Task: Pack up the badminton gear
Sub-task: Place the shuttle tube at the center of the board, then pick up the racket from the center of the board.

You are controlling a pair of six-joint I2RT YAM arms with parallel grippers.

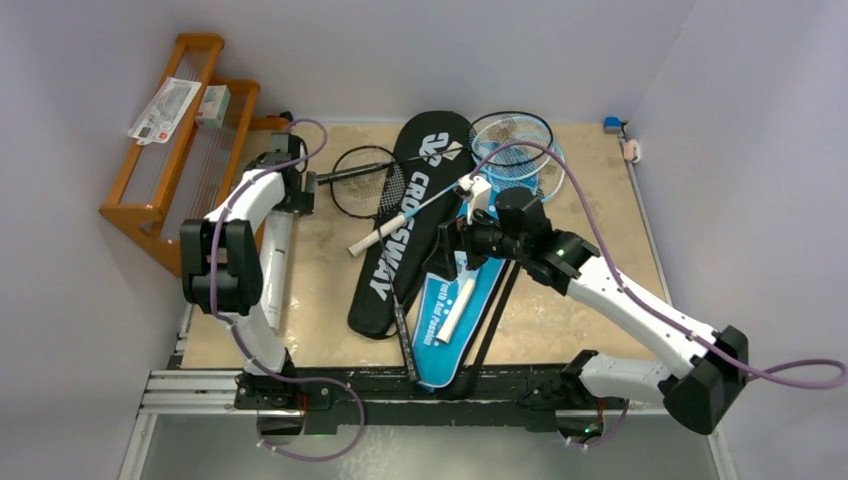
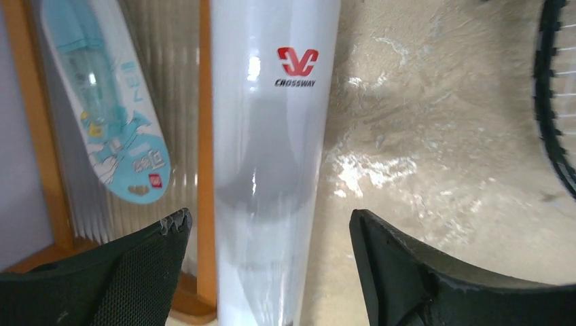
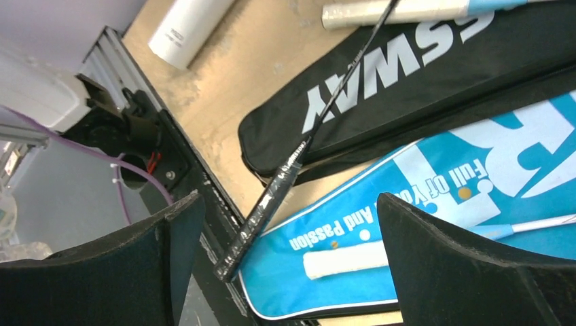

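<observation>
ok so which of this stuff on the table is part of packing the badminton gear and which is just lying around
Part of the job: white plastic tube; black racket-shaped CROSSWAY cover; blue racket-shaped cover; black-framed racket; light-blue racket with white grip; another white-gripped racket.
Just lying about: orange wooden rack; packaged items on it; small blue object in the far right corner.
</observation>
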